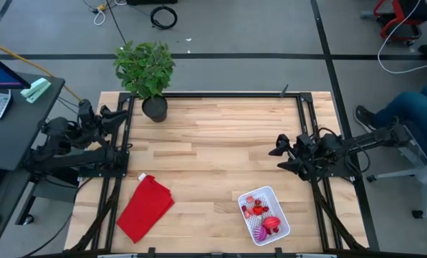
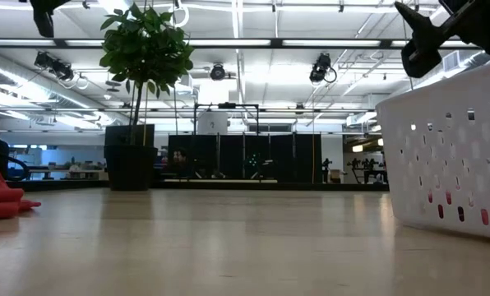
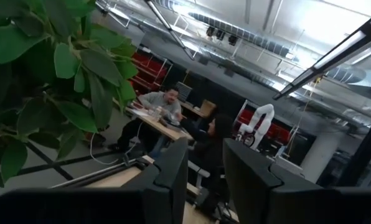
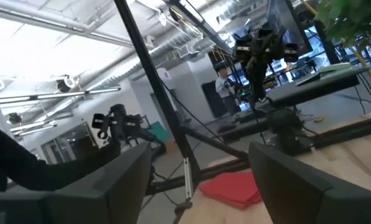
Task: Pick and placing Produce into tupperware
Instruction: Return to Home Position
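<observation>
Produce (image 1: 269, 223) in tupperware (image 1: 255, 192); L gripper (image 1: 122, 115) narrowly apart, R gripper (image 1: 279, 156) wide, both empty

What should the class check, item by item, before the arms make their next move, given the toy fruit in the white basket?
1. Toy fruit inside the white basket: ok; none visible on the wooden table.
2. Left end effector empty: ok; open, at the table's left edge.
3. Right end effector empty: ok; open, at the right edge, apart from the basket.
4. Red cloth apart from the basket: ok; it lies front left.
5. Potted plant upright: ok; back left corner.
6. Fruit count: cannot tell; pieces overlap.
</observation>
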